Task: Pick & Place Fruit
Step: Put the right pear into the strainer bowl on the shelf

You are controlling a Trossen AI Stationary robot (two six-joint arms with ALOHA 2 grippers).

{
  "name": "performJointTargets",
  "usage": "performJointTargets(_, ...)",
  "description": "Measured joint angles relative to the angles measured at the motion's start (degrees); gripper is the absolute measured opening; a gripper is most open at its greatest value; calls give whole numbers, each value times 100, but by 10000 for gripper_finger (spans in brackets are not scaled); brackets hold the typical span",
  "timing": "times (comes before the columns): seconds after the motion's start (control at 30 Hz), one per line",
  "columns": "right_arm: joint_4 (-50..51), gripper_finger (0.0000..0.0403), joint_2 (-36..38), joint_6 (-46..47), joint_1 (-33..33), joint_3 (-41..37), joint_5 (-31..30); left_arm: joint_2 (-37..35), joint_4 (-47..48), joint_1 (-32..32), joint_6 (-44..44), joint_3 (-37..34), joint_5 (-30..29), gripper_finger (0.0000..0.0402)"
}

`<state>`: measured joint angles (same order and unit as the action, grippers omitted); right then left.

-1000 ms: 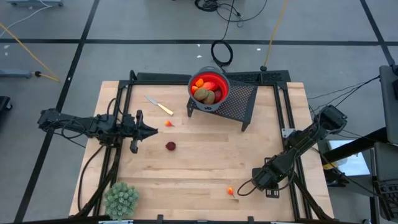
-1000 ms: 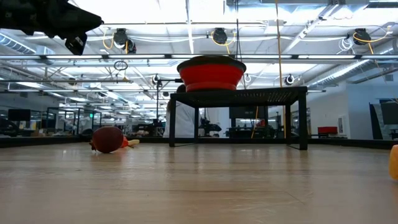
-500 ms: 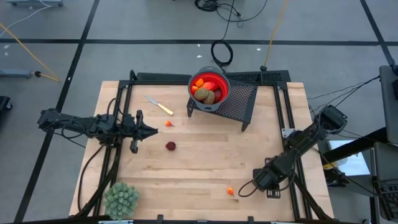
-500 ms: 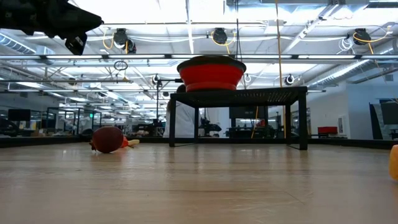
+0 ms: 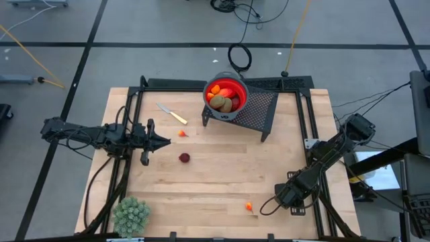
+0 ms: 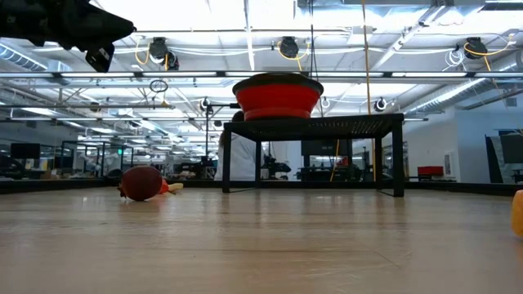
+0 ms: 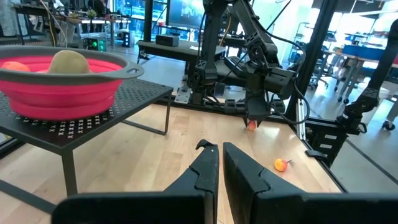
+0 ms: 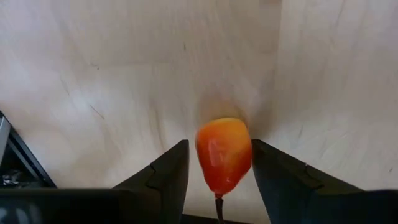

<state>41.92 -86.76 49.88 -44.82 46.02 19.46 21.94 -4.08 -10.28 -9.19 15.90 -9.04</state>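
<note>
A small orange fruit piece (image 8: 224, 155) lies on the table near the near edge (image 5: 249, 206). My right gripper (image 8: 219, 171) is open and low over it, with one finger on each side. A dark red round fruit (image 5: 184, 158) and another tiny orange piece (image 5: 182, 134) rest on the table left of centre. My left gripper (image 5: 163, 141) is shut and hovers beside them, pointing toward the table's right. Brown kiwis and orange pieces (image 5: 224, 101) sit in a red bowl (image 5: 236, 86) on a black mesh stand (image 5: 259, 111). My right gripper's fingers (image 8: 171, 171) stand level on either side of the orange piece, which lies on the table. A strip of table shows at one finger. The other finger (image 8: 267, 168) is right at the fruit's side (image 8: 247, 149), and I cannot tell whether it touches.
A knife with a yellow handle (image 5: 173, 114) lies far-left of the stand. A pale green spiky plant ball (image 5: 131, 215) sits at the near-left corner. Black frame rails (image 5: 127, 121) border the table. Bare wood (image 5: 222, 168) spans the middle.
</note>
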Motion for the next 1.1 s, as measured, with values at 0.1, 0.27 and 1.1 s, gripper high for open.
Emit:
performJointTargets(0.1,10,140,0,0,2,0,-7,1,0,1,-2,0,1,21)
performJointTargets(0.27,5,110,0,7,3,0,-5,-1,0,0,-2,0,-2,21)
performJointTargets(1.1,-3430,108,2210,-702,989,13,-2057,6,-4,0,-2,0,3,21)
